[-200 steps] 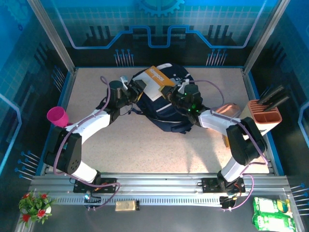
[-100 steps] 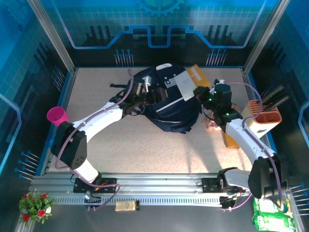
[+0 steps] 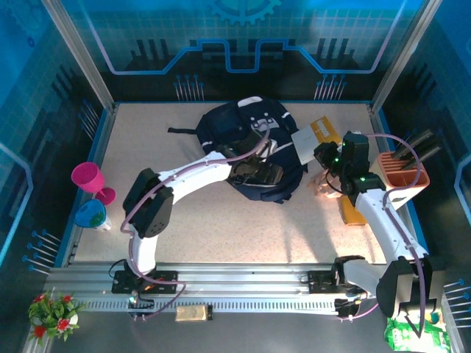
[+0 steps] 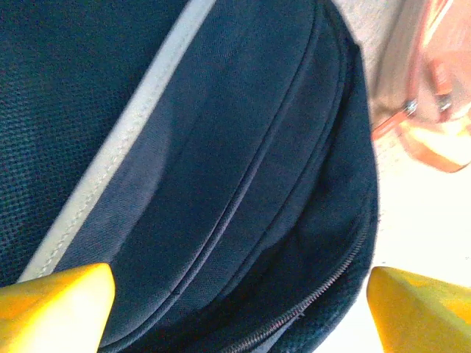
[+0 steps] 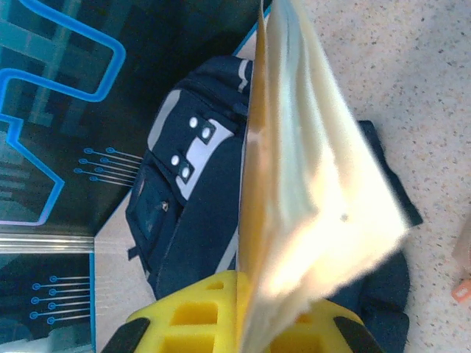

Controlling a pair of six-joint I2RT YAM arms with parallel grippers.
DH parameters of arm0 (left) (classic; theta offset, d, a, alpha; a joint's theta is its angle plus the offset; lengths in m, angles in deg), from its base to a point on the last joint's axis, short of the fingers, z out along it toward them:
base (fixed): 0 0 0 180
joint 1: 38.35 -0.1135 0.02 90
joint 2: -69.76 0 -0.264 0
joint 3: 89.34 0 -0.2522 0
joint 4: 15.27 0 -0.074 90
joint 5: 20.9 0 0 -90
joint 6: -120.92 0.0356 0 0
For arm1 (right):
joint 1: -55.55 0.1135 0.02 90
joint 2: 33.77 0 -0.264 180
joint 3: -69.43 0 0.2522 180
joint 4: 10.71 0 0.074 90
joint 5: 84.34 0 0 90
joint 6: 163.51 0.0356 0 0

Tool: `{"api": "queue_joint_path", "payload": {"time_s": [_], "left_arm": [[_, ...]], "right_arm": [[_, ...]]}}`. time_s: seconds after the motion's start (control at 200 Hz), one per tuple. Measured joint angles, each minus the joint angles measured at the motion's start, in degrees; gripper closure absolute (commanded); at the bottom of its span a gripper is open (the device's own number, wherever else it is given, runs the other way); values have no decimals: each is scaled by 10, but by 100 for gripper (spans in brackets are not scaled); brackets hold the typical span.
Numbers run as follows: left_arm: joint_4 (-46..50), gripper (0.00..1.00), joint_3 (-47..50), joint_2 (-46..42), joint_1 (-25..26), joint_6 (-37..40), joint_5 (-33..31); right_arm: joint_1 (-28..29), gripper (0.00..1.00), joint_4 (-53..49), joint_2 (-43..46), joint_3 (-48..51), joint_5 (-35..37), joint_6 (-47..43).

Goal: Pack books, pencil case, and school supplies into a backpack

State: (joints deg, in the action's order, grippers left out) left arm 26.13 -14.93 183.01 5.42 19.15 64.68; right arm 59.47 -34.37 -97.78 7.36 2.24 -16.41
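Beside the backpack (image 4: 221,184), the pencil case (image 4: 430,103) is cut off by the edge; the book (image 5: 309,169) is blurred, its cover unreadable.

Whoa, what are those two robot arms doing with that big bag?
They are packing a big dark navy fabric backpack that lies on the speckled table. The right gripper is shut on a thin orange-and-white book and holds it up just beside the backpack. The left gripper hangs open right above the backpack's fabric, with nothing in it. The book is not inside yet.
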Motion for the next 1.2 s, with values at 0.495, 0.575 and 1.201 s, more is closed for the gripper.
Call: {"api": "queue_joint_path", "payload": {"time_s": [0.495, 0.575, 1.201], "left_arm": [[124, 36, -176, 146, 16, 79, -159], [131, 37, -186, 152, 17, 88, -167], [156, 82, -213, 171, 22, 99, -148]], "right_arm": [[-3, 100, -11, 0, 0, -2, -2], [-5, 100, -12, 0, 0, -2, -2], [-7, 100, -14, 0, 0, 0, -2]]}}
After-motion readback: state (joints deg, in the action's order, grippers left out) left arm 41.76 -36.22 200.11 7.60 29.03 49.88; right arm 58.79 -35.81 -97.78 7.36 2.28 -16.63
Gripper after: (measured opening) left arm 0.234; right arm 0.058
